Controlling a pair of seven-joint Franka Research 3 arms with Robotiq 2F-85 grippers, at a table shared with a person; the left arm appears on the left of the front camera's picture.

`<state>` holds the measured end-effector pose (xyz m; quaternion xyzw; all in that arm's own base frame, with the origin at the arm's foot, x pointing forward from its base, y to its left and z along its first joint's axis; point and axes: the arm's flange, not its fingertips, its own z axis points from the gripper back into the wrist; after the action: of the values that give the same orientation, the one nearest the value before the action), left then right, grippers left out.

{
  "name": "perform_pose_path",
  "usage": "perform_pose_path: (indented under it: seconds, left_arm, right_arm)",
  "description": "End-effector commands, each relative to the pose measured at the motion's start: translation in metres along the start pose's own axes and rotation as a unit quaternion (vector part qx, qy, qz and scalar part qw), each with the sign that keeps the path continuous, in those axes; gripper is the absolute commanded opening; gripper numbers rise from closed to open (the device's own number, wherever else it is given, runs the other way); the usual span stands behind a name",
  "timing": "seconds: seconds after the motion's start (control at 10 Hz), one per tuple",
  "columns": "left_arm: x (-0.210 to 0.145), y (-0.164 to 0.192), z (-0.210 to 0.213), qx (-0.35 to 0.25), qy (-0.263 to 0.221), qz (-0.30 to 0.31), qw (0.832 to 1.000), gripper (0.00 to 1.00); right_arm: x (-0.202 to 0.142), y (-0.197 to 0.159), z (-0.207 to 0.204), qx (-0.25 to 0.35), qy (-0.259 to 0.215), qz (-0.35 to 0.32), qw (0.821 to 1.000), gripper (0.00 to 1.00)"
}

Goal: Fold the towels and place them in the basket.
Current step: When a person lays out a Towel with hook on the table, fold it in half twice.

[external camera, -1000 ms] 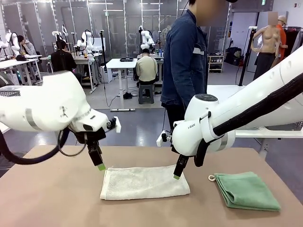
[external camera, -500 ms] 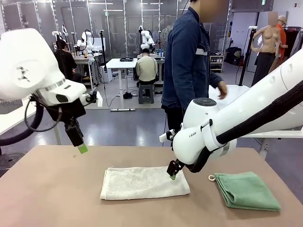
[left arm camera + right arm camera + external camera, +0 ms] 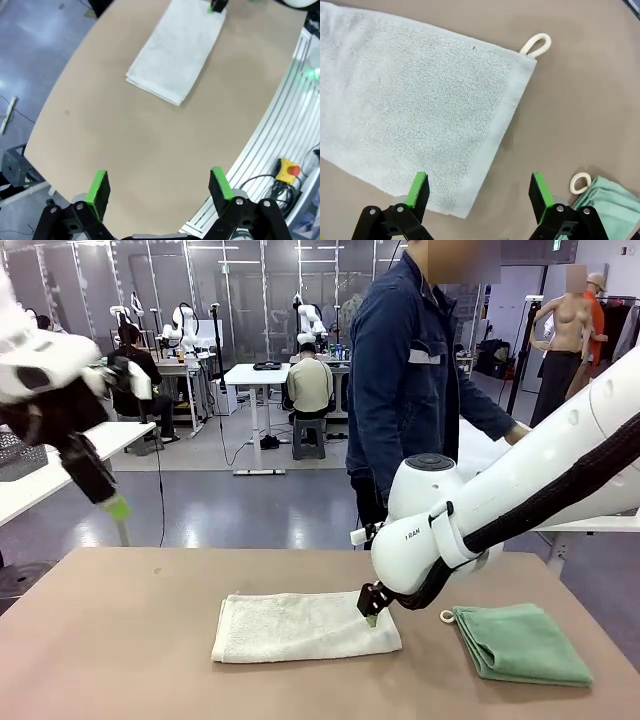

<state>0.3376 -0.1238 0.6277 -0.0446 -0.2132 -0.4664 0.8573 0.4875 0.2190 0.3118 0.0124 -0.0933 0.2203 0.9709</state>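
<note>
Both pairs of jaws stand spread wide with nothing between them. On the left gripper (image 3: 159, 186) the green pads (image 3: 98, 186) frame bare worktop (image 3: 150, 145), seen from high above; in the front view this gripper (image 3: 115, 508) hangs well up beyond the worktop's left edge, clear of everything on it.

On the right gripper (image 3: 479, 189) the jaws point down at the right-hand end of the cream-white towel (image 3: 415, 115), one pad over the cloth near its short edge, the other over bare worktop beside it. Whether the pad touches the terry cannot be told. In the front view this gripper (image 3: 370, 612) sits low at the towel's right end.

That cream-white towel (image 3: 305, 625) lies flat, folded into a long strip, about mid-worktop, with a pale loop (image 3: 536, 45) sticking out at one corner. A mint green towel (image 3: 520, 642) lies folded near the worktop's right edge, apart from the cream one, its white loop (image 3: 447, 617) at the corner facing it.

A person (image 3: 415, 390) in a dark blue jacket stands beyond the far edge.
</note>
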Motion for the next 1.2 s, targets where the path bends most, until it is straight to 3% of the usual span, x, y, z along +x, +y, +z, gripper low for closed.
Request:
perform_pose_path:
  seconds: [0.0, 0.2, 0.5, 0.6, 0.7, 0.8, 0.9, 1.0, 1.1]
  left_arm:
    - [-0.037, 0.003, 0.023, 0.000, -0.020, 0.004, 1.000, 1.00]
    - [-0.069, 0.009, 0.053, 0.018, -0.041, 0.033, 0.998, 1.00]
    - [-0.088, 0.006, 0.076, 0.033, -0.053, 0.050, 0.997, 1.00]
    - [-0.089, 0.004, 0.079, 0.035, -0.040, 0.052, 0.997, 1.00]
    - [-0.085, 0.013, 0.077, 0.028, -0.061, 0.046, 0.997, 1.00]
    - [-0.085, 0.013, 0.077, 0.028, -0.061, 0.046, 0.997, 1.00]
    - [-0.085, 0.013, 0.077, 0.028, -0.061, 0.046, 0.997, 1.00]
    - [-0.085, 0.013, 0.077, 0.028, -0.061, 0.046, 0.997, 1.00]
    - [-0.085, 0.013, 0.077, 0.028, -0.061, 0.046, 0.997, 1.00]
  right_arm:
    - [0.009, 0.005, -0.003, -0.004, 0.007, -0.023, 1.000, 1.00]
    - [0.013, 0.000, -0.006, -0.003, 0.013, -0.034, 0.999, 1.00]
    - [0.023, -0.005, -0.014, 0.006, 0.013, -0.052, 0.999, 1.00]
    - [0.025, -0.008, -0.016, 0.012, 0.011, -0.061, 0.998, 0.85]
    - [0.028, -0.009, -0.020, 0.018, 0.019, -0.068, 0.997, 0.80]
    - [0.030, -0.010, -0.024, 0.016, 0.024, -0.073, 0.997, 0.61]
    - [0.031, -0.010, -0.026, 0.018, 0.030, -0.079, 0.996, 0.56]
    - [0.032, -0.009, -0.028, 0.019, 0.034, -0.082, 0.996, 0.27]
    - [0.033, -0.008, -0.031, 0.030, 0.045, -0.085, 0.995, 0.07]
